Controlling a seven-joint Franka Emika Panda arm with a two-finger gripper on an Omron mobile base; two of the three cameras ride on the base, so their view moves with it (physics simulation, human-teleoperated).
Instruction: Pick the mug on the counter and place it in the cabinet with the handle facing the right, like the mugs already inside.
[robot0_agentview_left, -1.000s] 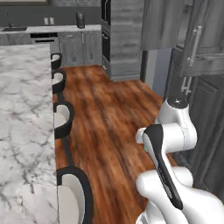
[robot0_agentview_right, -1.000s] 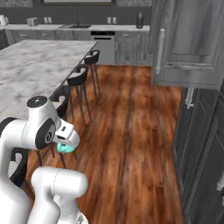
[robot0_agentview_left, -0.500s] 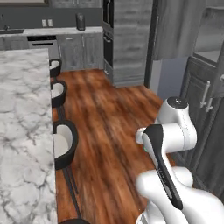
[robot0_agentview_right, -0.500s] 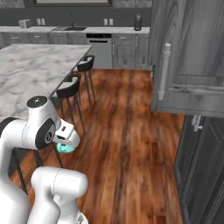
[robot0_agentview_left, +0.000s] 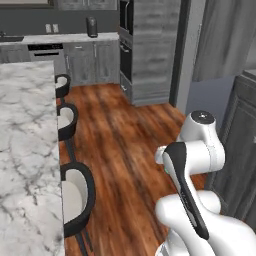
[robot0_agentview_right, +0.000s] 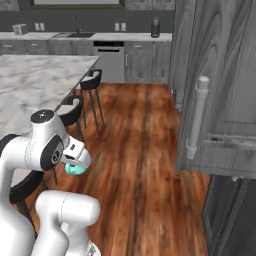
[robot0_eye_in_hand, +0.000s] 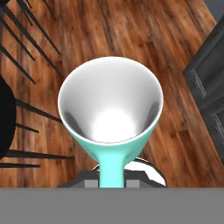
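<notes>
Views have moved forward along the counter; gripper (robot0_eye_in_hand: 111, 177), mostly hidden, grips the mug (robot0_eye_in_hand: 110, 107) by its handle.

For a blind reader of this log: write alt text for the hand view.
A teal mug with a white inside is seen from above, mouth toward the camera, handle pointing down to the gripper that holds it. Below it lies a reddish wood floor, with thin black stool legs at left and a dark panelled door at right.

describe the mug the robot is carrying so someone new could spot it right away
Start at the white arm over the wood floor, beside the marble counter. At its gripper sits the mug. It is the one teal thing, with a white inside.
</notes>
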